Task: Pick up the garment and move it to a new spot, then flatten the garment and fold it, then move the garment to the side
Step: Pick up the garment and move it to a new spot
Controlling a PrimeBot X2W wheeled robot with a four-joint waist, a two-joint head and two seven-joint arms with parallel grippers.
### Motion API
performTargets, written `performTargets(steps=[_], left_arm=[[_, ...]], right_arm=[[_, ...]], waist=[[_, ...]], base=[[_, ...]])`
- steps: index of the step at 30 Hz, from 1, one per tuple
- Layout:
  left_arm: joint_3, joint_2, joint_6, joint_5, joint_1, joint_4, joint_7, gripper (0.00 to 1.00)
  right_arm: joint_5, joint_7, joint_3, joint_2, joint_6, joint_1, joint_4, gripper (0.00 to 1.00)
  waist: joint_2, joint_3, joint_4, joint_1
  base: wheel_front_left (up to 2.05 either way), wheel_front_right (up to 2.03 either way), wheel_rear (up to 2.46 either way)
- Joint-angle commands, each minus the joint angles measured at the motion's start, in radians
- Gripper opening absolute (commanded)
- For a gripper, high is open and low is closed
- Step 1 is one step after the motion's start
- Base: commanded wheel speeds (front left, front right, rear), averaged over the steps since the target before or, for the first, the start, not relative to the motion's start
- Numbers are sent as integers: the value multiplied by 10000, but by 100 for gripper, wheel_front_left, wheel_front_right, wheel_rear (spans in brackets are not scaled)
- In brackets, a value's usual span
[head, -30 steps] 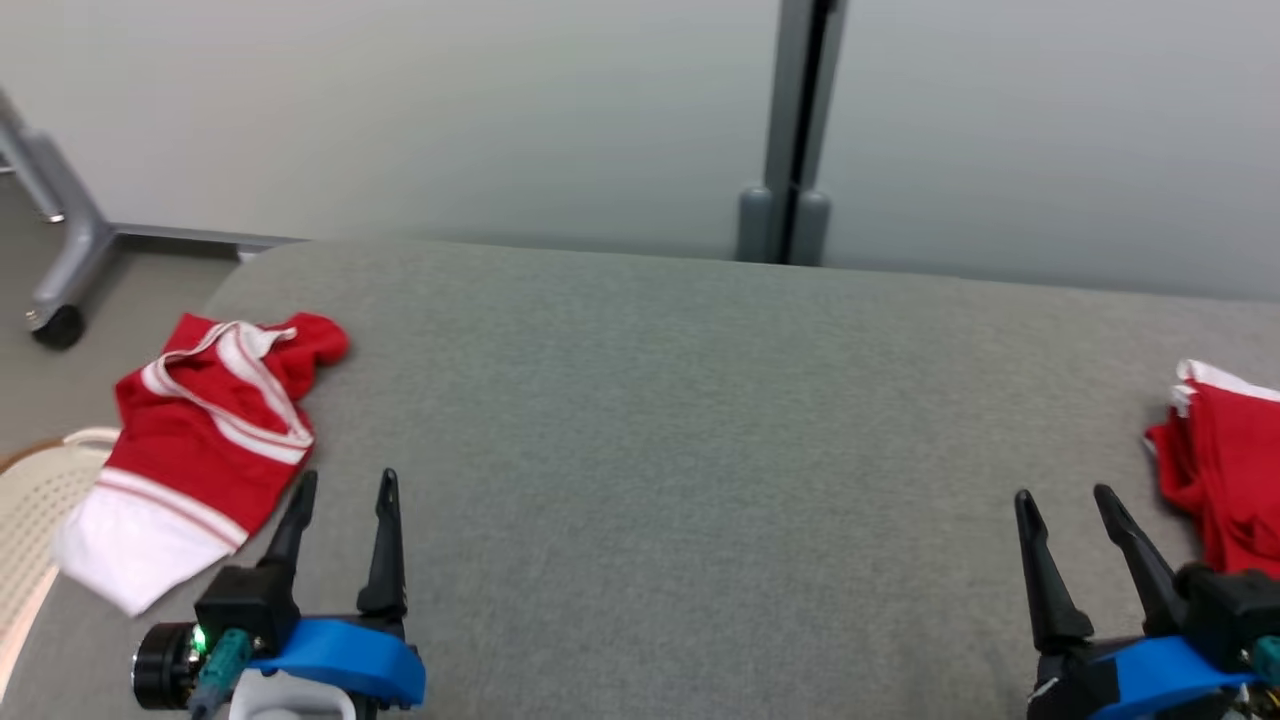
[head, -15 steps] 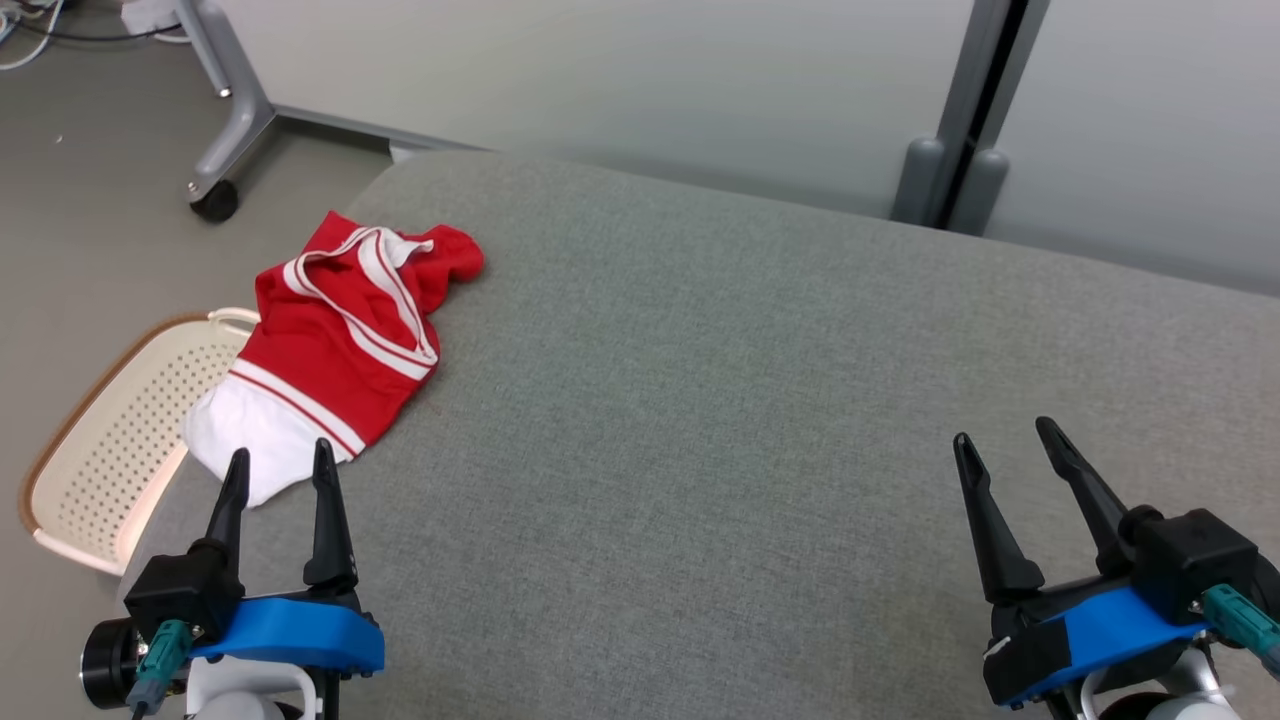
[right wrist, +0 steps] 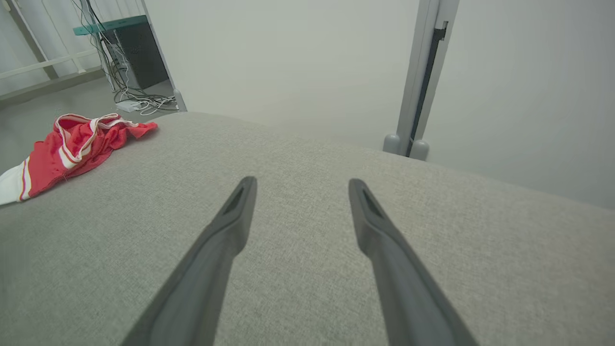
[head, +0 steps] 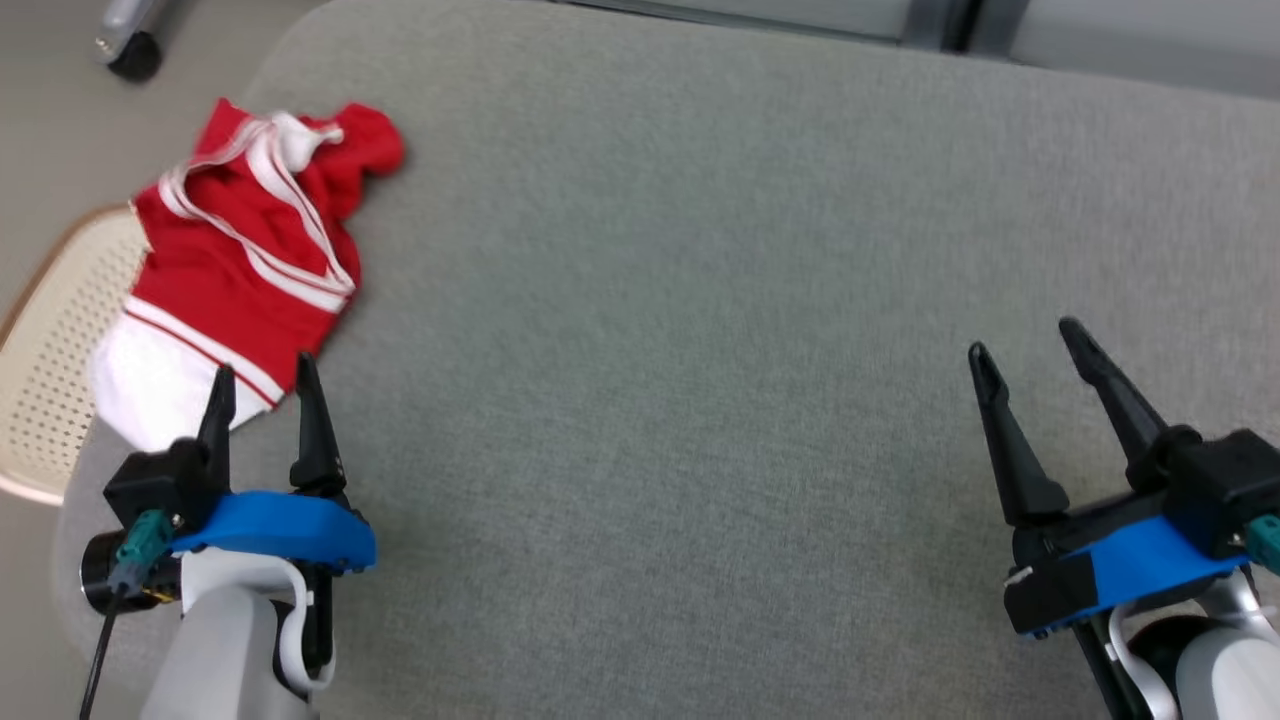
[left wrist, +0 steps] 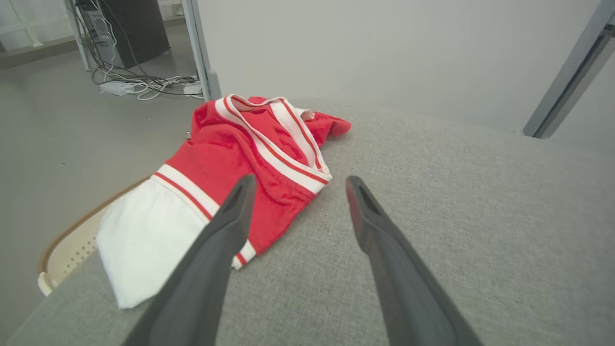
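A red garment (head: 235, 265) with white stripes and a white end lies crumpled at the left edge of the grey padded table (head: 680, 330); it also appears as the garment (left wrist: 230, 163) in the left wrist view and the garment (right wrist: 67, 149) far left in the right wrist view. My left gripper (head: 262, 383) is open, its fingertips just short of the garment's near red-and-white edge, holding nothing. My right gripper (head: 1028, 340) hangs open over bare table at the right, far from the garment.
A cream perforated basket (head: 50, 340) with a brown rim sits on the floor beside the table's left edge, partly under the garment's white end. A castor of a grey frame (head: 130, 55) stands at the far left. Cables (left wrist: 139, 84) lie on the floor beyond.
The head camera has tilted down and swung left, so most of the wall and a second red cloth at the right left the picture. The left gripper now sits closer to the garment's edge.
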Motion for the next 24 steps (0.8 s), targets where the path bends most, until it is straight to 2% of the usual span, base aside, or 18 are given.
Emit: performTargets(steps=[1, 8, 15, 16, 17, 18, 24], left_arm=[[87, 4, -69, -84, -360, 166, -28, 100], [434, 232, -621, -499, -2063, 3158, -26, 100], [769, 345, -848, -916, -3111, 5450, 12, 100], [785, 406, -900, -930, -3220, 5657, 32, 91], [813, 428, -947, -959, -3320, 5801, 37, 39], [855, 430, -976, -969, -3384, 5860, 35, 0], [1445, 492, -916, -647, -2911, 4771, -14, 0]], right_arm=[[-40, 34, -13, -77, 1, -166, -61, 100], [87, 144, -105, -284, 1, -555, -207, 100], [90, 143, -202, -447, 1, -847, -221, 100], [85, 131, -209, -457, 1, -846, -212, 100], [86, 116, -216, -463, 1, -855, -193, 100], [85, 96, -230, -474, 1, -870, -174, 100], [60, -160, -228, -403, 1, -911, 42, 100]], waist=[[-3, 274, 102, -3], [-3, 1244, -236, -3], [-3, 1696, -391, -3], [-3, 1716, -401, -3], [-3, 1729, -406, -3], [-3, 1730, -406, -3], [-3, 1292, -482, -3]], base=[[0, 0, 0], [0, 0, 0], [0, 0, 0], [0, 0, 0], [0, 0, 0], [0, 0, 0], [0, 0, 0]])
